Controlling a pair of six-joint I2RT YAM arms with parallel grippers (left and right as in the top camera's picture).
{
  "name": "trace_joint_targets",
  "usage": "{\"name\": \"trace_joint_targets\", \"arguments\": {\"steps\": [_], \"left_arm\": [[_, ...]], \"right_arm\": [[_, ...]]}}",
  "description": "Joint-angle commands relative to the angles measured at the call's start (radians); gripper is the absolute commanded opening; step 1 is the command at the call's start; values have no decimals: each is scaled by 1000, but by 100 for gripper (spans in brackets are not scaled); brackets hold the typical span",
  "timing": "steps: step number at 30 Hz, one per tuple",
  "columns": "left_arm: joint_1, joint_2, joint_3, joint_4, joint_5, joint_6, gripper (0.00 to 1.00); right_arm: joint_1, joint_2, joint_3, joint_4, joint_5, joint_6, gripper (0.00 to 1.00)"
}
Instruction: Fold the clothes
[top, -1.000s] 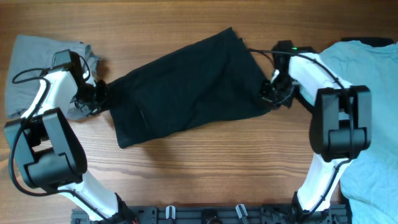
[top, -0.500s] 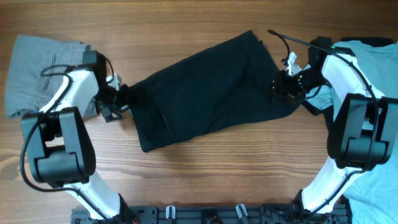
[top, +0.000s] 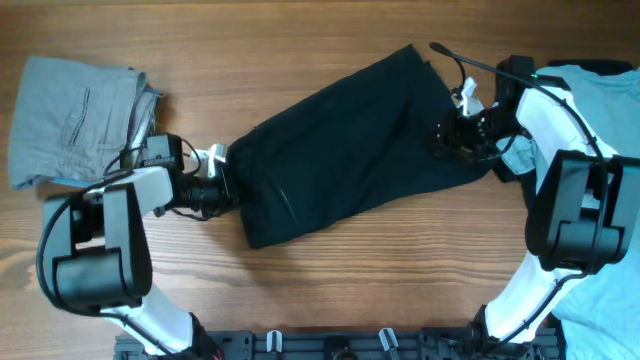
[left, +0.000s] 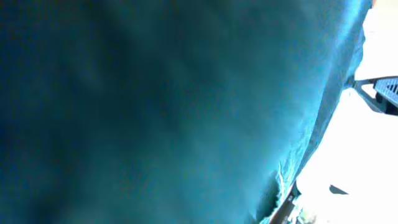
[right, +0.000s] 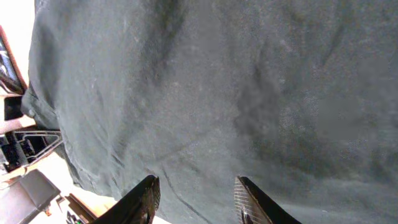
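Observation:
A black garment (top: 340, 150) lies spread aslant across the middle of the wooden table. My left gripper (top: 222, 186) is at its lower left edge and appears shut on the cloth. The left wrist view is filled by the dark cloth (left: 155, 106), and the jaws are hidden there. My right gripper (top: 447, 140) is at the garment's right edge. In the right wrist view its fingers (right: 196, 199) stand apart and open over the black cloth (right: 217, 81).
A folded grey garment (top: 70, 115) lies at the far left. A light blue cloth (top: 600, 180) covers the right side of the table, under the right arm. Bare wood shows along the front edge (top: 330, 290).
Both arms moved right with the black garment. In the last half second the left gripper went further right and down, pushing the garment's left edge inward. The right gripper rose and opened.

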Motion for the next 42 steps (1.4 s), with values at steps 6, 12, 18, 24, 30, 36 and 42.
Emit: {"name": "trace_joint_targets", "arguments": {"steps": [6, 12, 18, 24, 30, 36, 42], "left_arm": [[-15, 69, -56, 30, -179, 1, 62], [-31, 68, -56, 63, -167, -29, 15], [10, 21, 36, -214, -235, -91, 4], [189, -130, 632, -860, -413, 58, 4], [37, -130, 1103, -1048, -532, 42, 4], [-160, -27, 1103, -953, -689, -61, 4], [-187, 63, 1103, -898, -694, -158, 12]], "right_arm": [[17, -22, -7, 14, 29, 78, 42], [39, -22, -7, 25, 56, 88, 36], [39, -23, -7, 45, 56, 106, 34], [39, -35, -6, 50, 55, 105, 34], [39, -35, -6, 85, 55, 106, 34], [39, -35, -6, 88, 55, 106, 34], [39, -35, -6, 100, 55, 104, 34]]}}
